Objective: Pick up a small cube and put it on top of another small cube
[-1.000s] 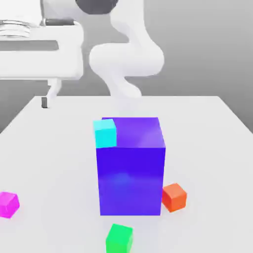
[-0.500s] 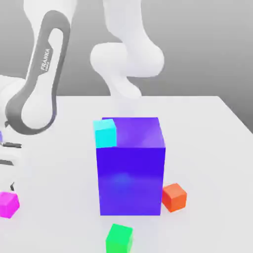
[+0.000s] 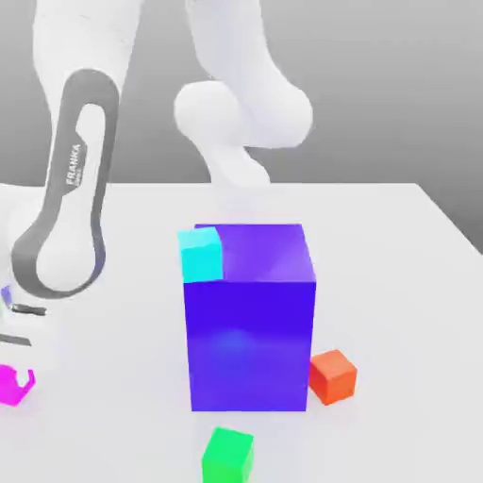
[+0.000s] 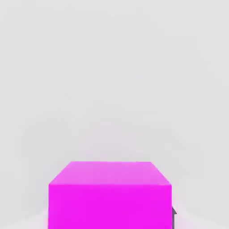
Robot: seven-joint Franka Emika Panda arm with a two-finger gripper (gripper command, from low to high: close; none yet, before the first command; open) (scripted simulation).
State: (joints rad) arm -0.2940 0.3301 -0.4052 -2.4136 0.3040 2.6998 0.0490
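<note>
The small cube (image 3: pixel 9 389), bright magenta, rests on the white table (image 3: pixel 396 283) at the exterior view's far left edge. My gripper (image 3: pixel 16 375) has come down over it from above, and part of the hand covers the cube's top. In the hand view the same magenta cube (image 4: pixel 109 197) looms very close, with a dark fingertip (image 4: pixel 174 218) tight against its side. The gripper is shut on this cube, which still sits on the table.
A big blue-purple block (image 3: pixel 250 321) stands mid-table with a cyan cube (image 3: pixel 200 255) on its top corner. An orange cube (image 3: pixel 332 375) lies beside its right base, and a green cube (image 3: pixel 227 456) near the front edge. The arm's link (image 3: pixel 66 217) towers on the left.
The arm swung down on the exterior view's left and the hand dropped onto the magenta cube. The fingers went from wide open to shut around it.
</note>
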